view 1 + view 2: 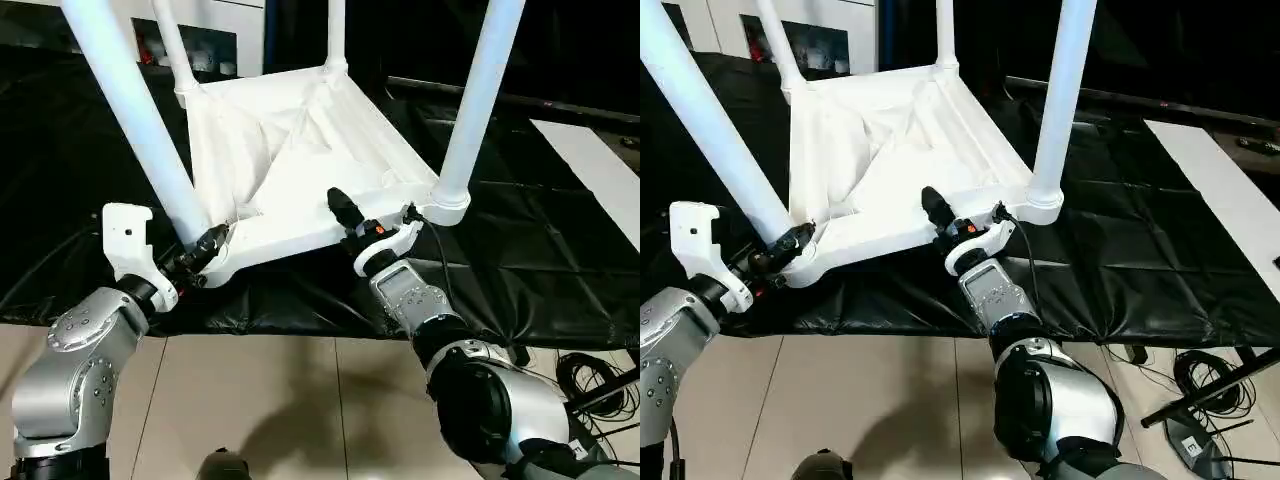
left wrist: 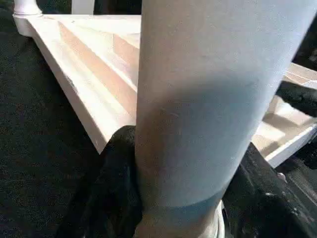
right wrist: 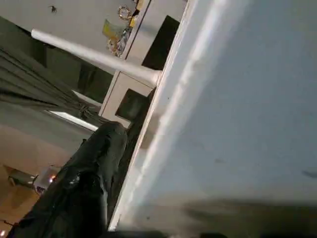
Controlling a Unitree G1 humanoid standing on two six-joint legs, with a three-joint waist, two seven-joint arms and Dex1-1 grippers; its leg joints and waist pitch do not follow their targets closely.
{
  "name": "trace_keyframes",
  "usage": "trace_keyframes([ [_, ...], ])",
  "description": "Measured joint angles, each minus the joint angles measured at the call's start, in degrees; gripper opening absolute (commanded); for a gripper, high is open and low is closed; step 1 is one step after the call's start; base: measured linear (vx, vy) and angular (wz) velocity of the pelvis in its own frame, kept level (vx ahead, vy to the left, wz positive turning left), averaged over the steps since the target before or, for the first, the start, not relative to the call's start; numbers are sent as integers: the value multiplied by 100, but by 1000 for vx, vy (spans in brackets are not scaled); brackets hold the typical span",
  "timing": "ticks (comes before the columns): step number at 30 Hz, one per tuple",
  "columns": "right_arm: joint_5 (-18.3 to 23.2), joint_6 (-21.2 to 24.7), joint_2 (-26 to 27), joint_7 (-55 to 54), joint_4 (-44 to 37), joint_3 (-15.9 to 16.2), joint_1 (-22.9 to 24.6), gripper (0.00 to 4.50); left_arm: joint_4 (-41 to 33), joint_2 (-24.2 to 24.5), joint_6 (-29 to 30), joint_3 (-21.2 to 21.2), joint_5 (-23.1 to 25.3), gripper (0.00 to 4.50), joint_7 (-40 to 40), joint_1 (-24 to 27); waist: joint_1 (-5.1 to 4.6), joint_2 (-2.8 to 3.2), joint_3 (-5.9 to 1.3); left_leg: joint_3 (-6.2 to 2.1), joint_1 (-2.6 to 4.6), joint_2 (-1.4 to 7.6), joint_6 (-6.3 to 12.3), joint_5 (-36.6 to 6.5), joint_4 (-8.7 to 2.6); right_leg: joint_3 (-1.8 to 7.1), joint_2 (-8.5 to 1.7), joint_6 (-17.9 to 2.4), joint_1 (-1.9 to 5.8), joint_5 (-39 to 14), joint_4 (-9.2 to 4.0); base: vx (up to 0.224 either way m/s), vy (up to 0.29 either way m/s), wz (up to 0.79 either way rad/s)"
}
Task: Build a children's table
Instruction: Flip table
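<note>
White plastic rectangular tabletop [image 1: 300,170] laid upside down on black-covered bench [image 1: 540,260], four white tube legs upright. Near-left white round tube leg [image 1: 140,120] pinched at base by left hand [image 1: 205,245]. Right hand [image 1: 345,210] at near rim; grip state: cannot tell.

We see four legs [image 1: 140,120] rising from the upturned top's [image 1: 300,160] corners, fencing it in. Btwn legs the ribbed underside lies open from above. Left gripper [image 1: 205,245] crowds near-left leg's base; right gripper [image 1: 345,208] sits at near rim. Black sheet [image 1: 530,250] to the right is free.
</note>
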Motion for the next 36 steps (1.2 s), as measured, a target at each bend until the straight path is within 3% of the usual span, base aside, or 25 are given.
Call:
trace_keyframes([
  [9, -27, -25, -16, -79, 96, -68, -2, 232, 41, 54, -46, -68, 28, 208, -16, 15, 11, 1, 1, 0, -3, 0, 0, 0, 0, -1, 0, 0, -2, 0, 0, 0, 0, 0],
  [10, -16, -25, -17, -96, 104, -84, -2, 229, 51, 55, -46, -76, 29, 264, -17, 15, 12, 1, 1, 0, -3, 0, 0, 0, 0, -1, 0, 0, -2, 0, -1, 0, 0, 0],
  [11, -8, -32, -19, -119, 119, -118, -3, 228, 76, 80, -46, -108, 49, 278, -30, 16, 20, 1, 1, 0, -4, 1, 0, 0, 0, -1, 0, 0, -2, 0, 0, 0, 0, 0],
  [14, -20, -123, -24, -208, 148, -158, -3, 219, 118, 157, -63, -113, 10, 285, -174, 10, 39, 3, 2, 0, -5, 1, 0, 0, 1, -2, 0, 0, -3, 0, -1, 0, 0, 0],
  [15, -19, -166, -26, -261, 149, -169, -3, 216, 118, 184, -70, -110, -6, 315, -208, 8, 42, 8, 5, 1, -5, 1, -1, 1, 1, -1, 0, 0, -4, 0, -1, 0, 0, 0],
  [19, -41, -427, -63, -471, 149, -198, -94, 215, 11, 320, -70, -103, -118, 334, -342, 24, 57, 20, 12, 0, -5, 2, -3, 1, 1, -3, 1, -1, -5, 0, 4, 0, 0, 0],
  [21, -57, -587, -163, -662, 148, -240, -228, 215, -122, 453, -70, -95, -108, 368, -360, 109, 73, 34, 11, 0, -4, 2, -3, 1, 1, -3, 0, -1, -4, 0, 5, 0, 0, 0],
  [29, -428, -1102, -626, -960, -124, -143, -320, 210, -468, 585, 10, 6, -69, 372, -331, 717, 147, 53, 19, 1, -10, 2, -3, 1, 2, -3, -2, 0, 5, 0, 6, 0, 0, 0],
  [36, -666, -1488, -800, -1298, -467, -4, -93, 207, -676, 799, -57, -47, 77, 372, -355, 877, 87, 67, 20, -3, -8, 3, -3, 1, 3, -1, 0, 1, 6, 5, 7, 0, 0, 0],
])
